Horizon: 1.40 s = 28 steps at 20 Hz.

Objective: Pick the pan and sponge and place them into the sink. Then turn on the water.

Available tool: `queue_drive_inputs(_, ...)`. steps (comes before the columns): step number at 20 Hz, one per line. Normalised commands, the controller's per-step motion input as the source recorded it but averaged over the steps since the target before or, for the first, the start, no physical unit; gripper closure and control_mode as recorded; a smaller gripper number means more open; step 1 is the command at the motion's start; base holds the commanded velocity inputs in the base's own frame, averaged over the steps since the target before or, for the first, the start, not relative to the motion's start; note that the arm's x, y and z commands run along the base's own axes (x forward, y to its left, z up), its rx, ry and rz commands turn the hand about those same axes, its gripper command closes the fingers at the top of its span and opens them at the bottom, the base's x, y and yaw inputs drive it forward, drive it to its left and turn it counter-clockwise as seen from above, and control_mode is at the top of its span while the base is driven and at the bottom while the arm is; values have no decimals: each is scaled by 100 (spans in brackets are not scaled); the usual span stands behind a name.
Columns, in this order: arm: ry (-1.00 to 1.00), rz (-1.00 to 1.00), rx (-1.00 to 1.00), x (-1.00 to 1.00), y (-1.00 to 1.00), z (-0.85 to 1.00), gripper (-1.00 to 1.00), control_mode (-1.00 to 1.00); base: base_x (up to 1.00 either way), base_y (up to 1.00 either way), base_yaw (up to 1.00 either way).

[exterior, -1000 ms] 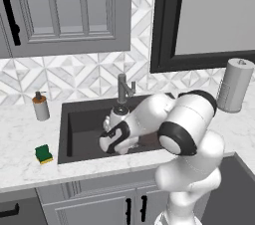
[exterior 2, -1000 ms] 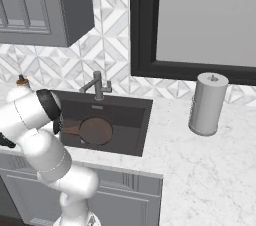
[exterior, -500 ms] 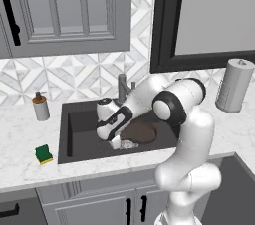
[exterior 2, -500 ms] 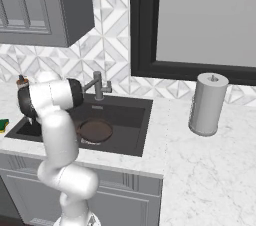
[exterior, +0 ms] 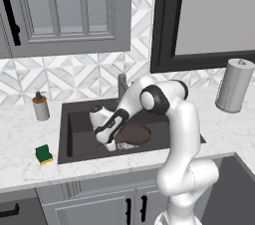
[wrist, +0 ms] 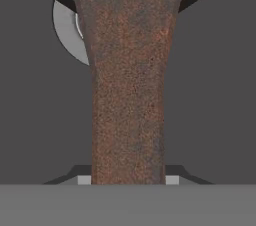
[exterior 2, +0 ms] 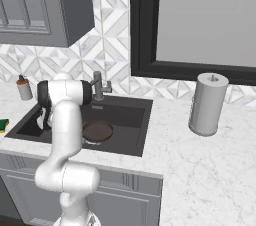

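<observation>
Pan (exterior: pixel 133 133) sits inside the sink (exterior: pixel 74 139), toward the right half of the basin, and we see its round dark-brown body low against the dark-grey floor. In the right base view the pan (exterior 2: pixel 97 131) lies near the middle of the sink (exterior 2: pixel 135 135), just in front of the faucet (exterior 2: pixel 99 86). Our pincer (exterior: pixel 110 144) reaches down into the basin at the pan's left side, where the handle runs. In the hand view the brown handle (wrist: pixel 129 105) runs straight up the middle from between the two finger tips, and a slice of the silver drain (wrist: pixel 67 32) shows behind it at the upper left. The pads stand close on either side of the handle, so we read the pincer as closed on the pan's handle; whether the pan rests on the sink floor or hangs just above it we cannot tell.

The sponge (exterior: pixel 43 154), green over yellow, lies on the marble desk (exterior: pixel 20 134) to the left of the sink, well apart from the pincer. A soap dispenser (exterior: pixel 40 106) stands on the desk behind it, near the tiled wall. The faucet (exterior: pixel 122 85) rises at the back rim of the sink, just behind our arm. A paper towel roll (exterior: pixel 234 85) stands upright on the desk far to the right.
</observation>
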Motion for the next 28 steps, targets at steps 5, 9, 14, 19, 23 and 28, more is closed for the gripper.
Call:
queue_drive_inputs(5,-5,0,0,0,0,-44,100,-100,0,0,0)
queue_drive_inputs(9,-5,0,0,4,0,-31,100,-100,0,0,0)
queue_drive_inputs(14,-7,0,0,9,0,-15,100,-100,0,0,0)
queue_drive_inputs(19,-7,0,0,4,0,-5,-100,-100,0,0,0)
queue_drive_inputs(23,-11,0,0,0,0,0,-100,-100,0,0,0)
queue_drive_inputs(28,-29,0,1,-15,6,57,-100,-100,0,0,0)
